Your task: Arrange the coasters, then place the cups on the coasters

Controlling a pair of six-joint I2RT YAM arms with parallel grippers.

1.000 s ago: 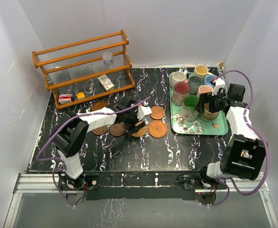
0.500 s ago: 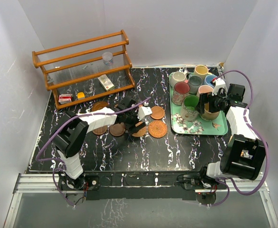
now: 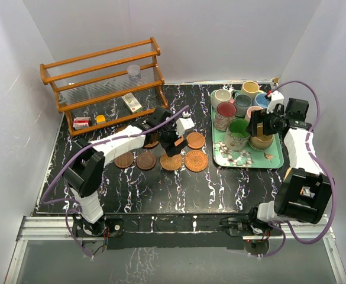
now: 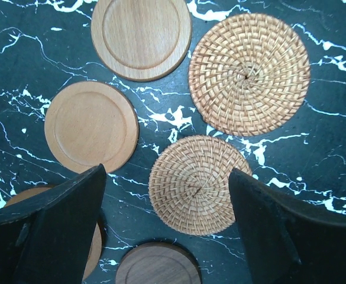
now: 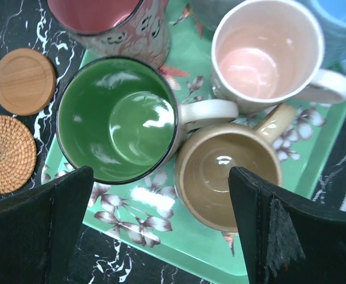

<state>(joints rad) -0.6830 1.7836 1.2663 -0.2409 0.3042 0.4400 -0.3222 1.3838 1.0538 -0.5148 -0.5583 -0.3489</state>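
The left fingers are held wide apart above the black marbled surface, and nothing is clamped between them. A wicker coaster lies flat on the surface under the gap. A second wicker coaster lies just beside it without touching. Close by are a rimmed wooden coaster and another rimmed wooden coaster. A dark brown coaster is cut off by the edge of the left wrist view. From above, the coasters are seen clustered in the middle of the surface, left of the tray.

The right fingers are also spread wide with nothing gripped, and are held over the green floral tray at the right of the surface. Below them stand the green mug and the tan mug, upright and close together. The pink mug and the maroon mug stand just beyond them. Every mug in view stands on the tray, and none is on a coaster.
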